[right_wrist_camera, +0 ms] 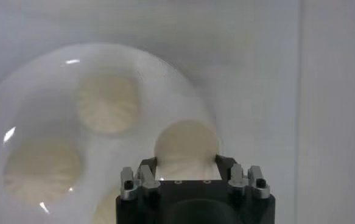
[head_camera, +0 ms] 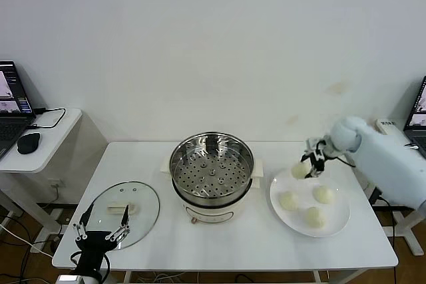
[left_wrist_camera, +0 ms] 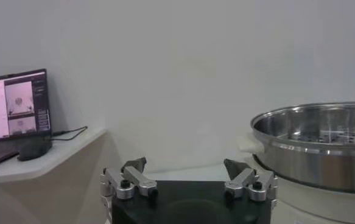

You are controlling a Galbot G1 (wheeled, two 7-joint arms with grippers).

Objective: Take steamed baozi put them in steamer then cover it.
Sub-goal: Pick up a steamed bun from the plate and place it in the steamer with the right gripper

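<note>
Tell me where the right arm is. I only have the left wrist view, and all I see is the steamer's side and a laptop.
Observer: The right gripper is at the far left edge of the white plate, closed on one baozi.
Operator: Any others on that plate?
Observer: Yes, three more baozi lie on it, apart from each other.
Operator: Is anything in the steamer yet?
Observer: No. From the head view, the perforated tray in the steamer holds nothing. The glass lid lies flat on the table, just beyond the open left gripper.
</note>
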